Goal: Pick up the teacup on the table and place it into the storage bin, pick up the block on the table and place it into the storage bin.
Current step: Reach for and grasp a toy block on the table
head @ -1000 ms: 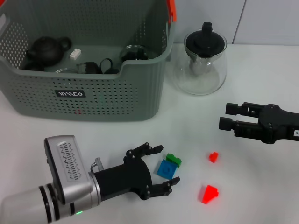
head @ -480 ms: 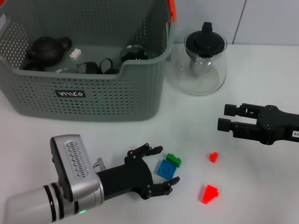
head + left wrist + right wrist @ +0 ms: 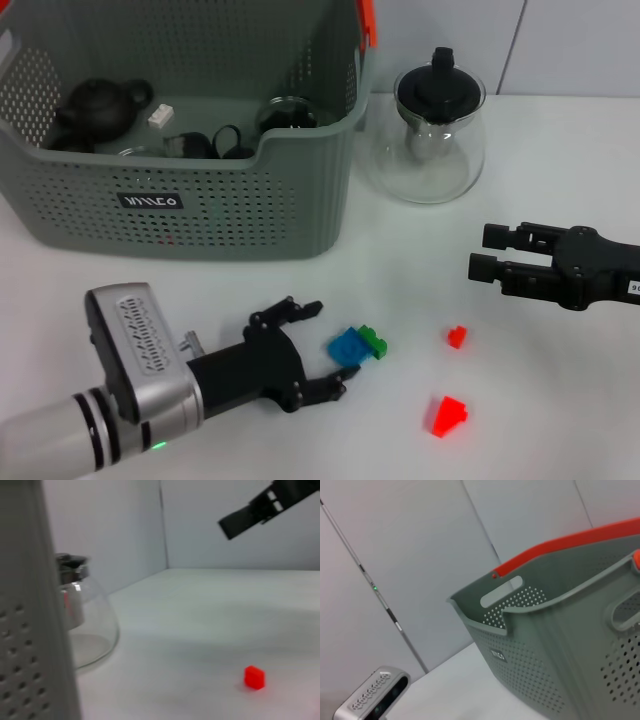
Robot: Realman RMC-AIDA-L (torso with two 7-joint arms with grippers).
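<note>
The left claw, spread wide, sits low on the worktop just beside the blue block, well short of the bin, seemingly to straddle it.

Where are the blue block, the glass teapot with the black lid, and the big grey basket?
Blue plastic block (image 3: 347, 348), head view, on its flat top face.
Glass teapot with black lid (image 3: 440, 90), head view, on the black lid.
Big grey perforated plastic basket (image 3: 230, 205), head view, on its front wall.
</note>
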